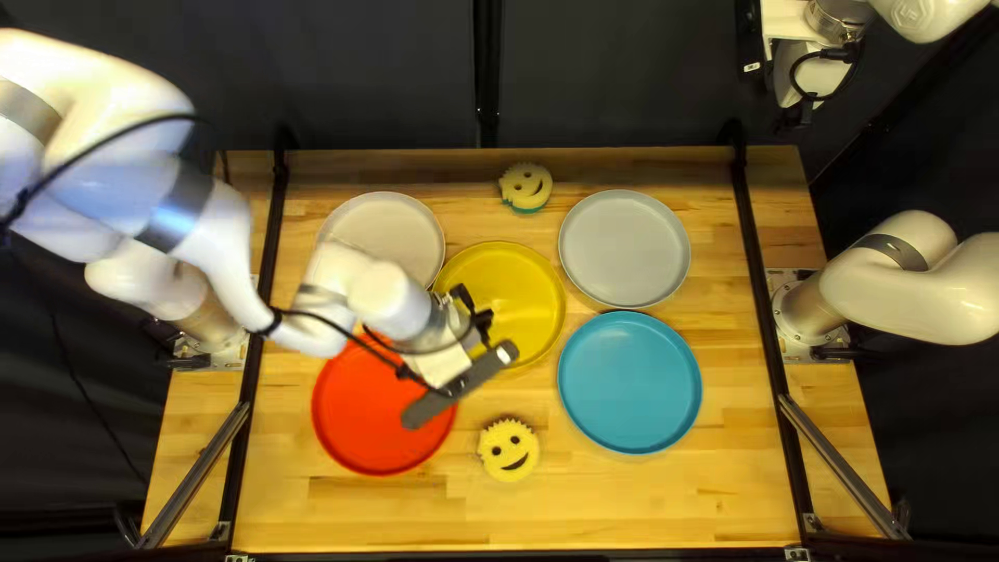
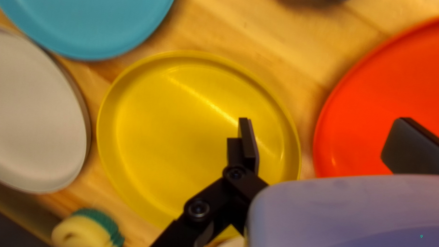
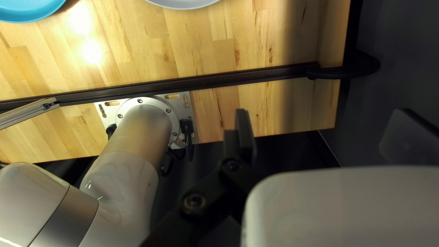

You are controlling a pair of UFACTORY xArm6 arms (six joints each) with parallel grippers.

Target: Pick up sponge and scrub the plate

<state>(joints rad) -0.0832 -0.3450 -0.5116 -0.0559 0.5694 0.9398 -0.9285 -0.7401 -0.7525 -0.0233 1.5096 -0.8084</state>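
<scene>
My left gripper [image 1: 474, 317] hangs over the middle plates in the top left view. In the left wrist view the left gripper [image 2: 320, 142] is open and empty, one finger above the yellow plate [image 2: 169, 123], the other above the red plate [image 2: 366, 114]. A yellow smiley sponge [image 1: 510, 450] lies near the table's front; another with a green underside [image 1: 526, 187] lies near the far edge. In the left wrist view this green-backed sponge [image 2: 82, 231] rests beside the yellow plate. My right gripper [image 1: 799, 109] is raised beyond the far edge; in the right wrist view the right gripper [image 3: 318, 132] is open and empty.
A blue plate [image 1: 630, 382] and a grey plate [image 1: 624, 248] stand right of the yellow one; a whitish plate [image 1: 390, 224] is at the far left, partly behind my left arm. Dark rails [image 1: 765, 312] run along both table sides.
</scene>
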